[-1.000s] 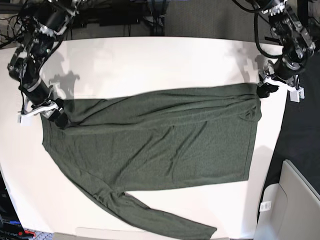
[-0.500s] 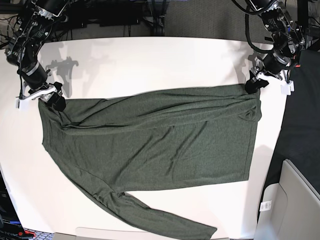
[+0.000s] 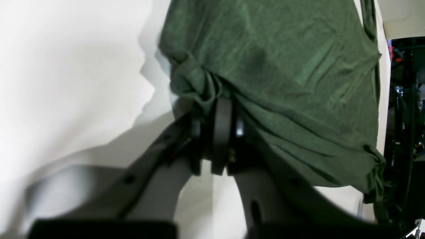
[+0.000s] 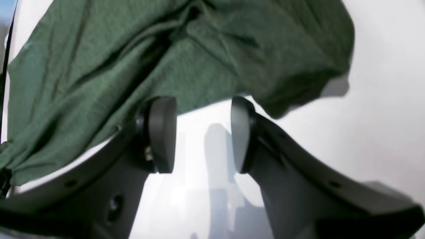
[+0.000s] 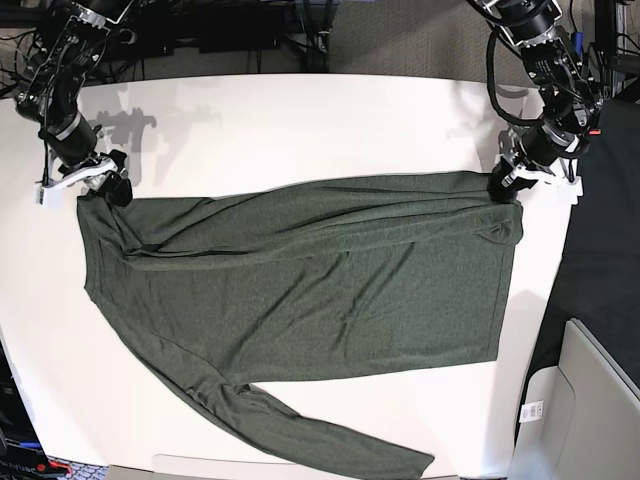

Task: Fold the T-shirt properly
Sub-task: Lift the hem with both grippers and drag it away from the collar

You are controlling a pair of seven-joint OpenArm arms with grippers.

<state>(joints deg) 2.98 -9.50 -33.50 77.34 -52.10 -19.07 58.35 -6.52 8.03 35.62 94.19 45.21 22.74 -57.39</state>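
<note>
In the base view, the nearest thing is one long sleeve of the T-shirt, which trails diagonally toward the near edge of the white table. Above it the shirt's body lies spread flat across the middle of the table, wider than it is deep, with long wrinkles running side to side. A grey bin stands off the table at the near right corner of that view.

Further back, the shirt's far edge runs between the two arms. The left gripper sits at the shirt's far right corner in the base view. Its wrist camera shows the left gripper with its jaws pressed together on a bunched fold of the shirt, the cloth puckering into the pinch and draping away over the table.

The right gripper is at the shirt's far left corner in the base view. Its own camera shows the right gripper with its jaws spread apart and bare table visible between the pads. The shirt lies just beyond the fingertips in loose folds, its edge close to them; whether cloth touches the pads cannot be told.

Beyond the table, dark cables and the arms' bases fill the background.
</note>
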